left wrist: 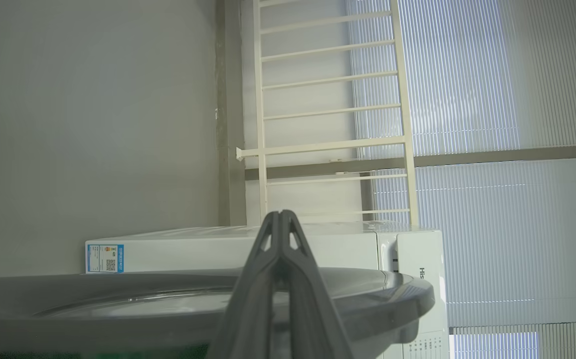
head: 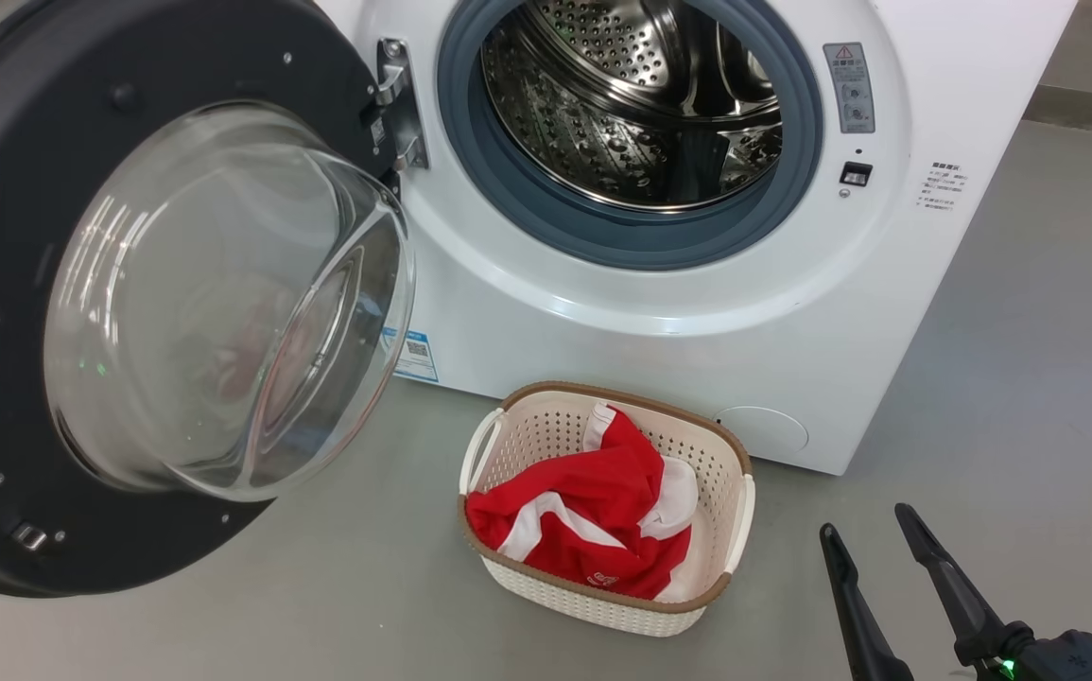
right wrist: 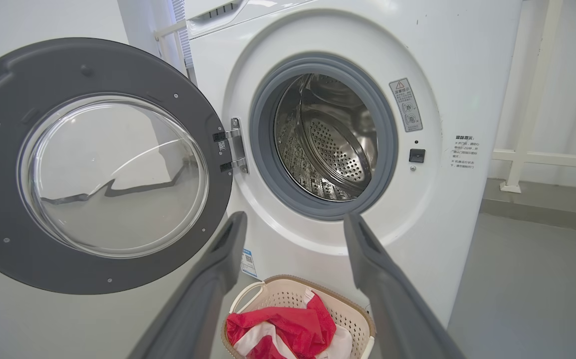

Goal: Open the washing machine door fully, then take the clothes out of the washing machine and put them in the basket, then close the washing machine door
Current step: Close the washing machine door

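washing machine door (head: pixel 224 303) wide open at frame left, red-and-white clothes (head: pixel 593 511) in the basket (head: pixel 621 397) lower centre, right gripper (head: pixel 865 522) fingers apart, left gripper (left wrist: pixel 280 215) fingers together.

We see grey floor (head: pixel 1028 359), smooth, bare at right. On it we note white washing machine (head: pixel 659 340); basket (head: pixel 593 598) on floor just before machine's front.

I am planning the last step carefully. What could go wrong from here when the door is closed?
1. The left gripper, shut, is by the outer face of the washing machine door; its narrow tips may slip when pushing.
2. The basket with the clothes stands close before the washing machine; the swinging door might brush it.
3. The lower front of the drum is hidden; a garment could remain.
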### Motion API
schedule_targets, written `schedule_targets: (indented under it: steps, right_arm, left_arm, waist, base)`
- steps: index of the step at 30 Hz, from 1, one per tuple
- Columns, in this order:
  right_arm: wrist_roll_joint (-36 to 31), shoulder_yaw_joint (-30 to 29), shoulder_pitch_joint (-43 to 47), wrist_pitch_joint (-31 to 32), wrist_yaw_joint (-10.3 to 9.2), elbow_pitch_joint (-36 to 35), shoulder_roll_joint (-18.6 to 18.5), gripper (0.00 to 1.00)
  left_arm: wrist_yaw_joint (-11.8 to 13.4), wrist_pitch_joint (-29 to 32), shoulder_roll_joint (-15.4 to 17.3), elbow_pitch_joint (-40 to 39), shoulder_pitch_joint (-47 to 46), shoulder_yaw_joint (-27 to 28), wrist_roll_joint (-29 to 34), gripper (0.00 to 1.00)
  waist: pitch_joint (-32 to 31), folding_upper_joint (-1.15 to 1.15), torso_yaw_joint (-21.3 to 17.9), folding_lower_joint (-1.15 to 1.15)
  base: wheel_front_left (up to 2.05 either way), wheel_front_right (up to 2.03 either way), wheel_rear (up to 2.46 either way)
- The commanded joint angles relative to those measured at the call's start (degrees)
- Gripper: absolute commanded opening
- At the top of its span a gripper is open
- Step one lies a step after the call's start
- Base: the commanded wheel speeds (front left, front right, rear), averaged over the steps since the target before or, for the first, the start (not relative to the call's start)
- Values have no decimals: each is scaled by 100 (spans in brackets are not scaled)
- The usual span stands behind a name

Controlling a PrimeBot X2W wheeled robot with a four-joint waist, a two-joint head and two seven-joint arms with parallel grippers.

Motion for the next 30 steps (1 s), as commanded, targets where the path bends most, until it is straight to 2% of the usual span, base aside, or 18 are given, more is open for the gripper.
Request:
schedule_targets:
  steps: [1,15,30]
  right_arm:
    - [-57,121,-67,-56,9,-180,-49,100]
    - [31,86,-70,-196,9,-67,-49,100]
    - [158,91,-72,-339,9,89,-49,100]
  left_arm:
    - [17,125,265,-119,32,6,49,0]
    - [240,512,-186,-804,472,-260,29,0]
    - [766,757,-658,-2104,1102,-410,6,0]
  waist:
    - [12,0,24,0]
    - [16,0,239,0]
    - [-33,0,339,0]
  base:
    - [0,0,0]
    - [0,0,0]
    - [0,0,0]
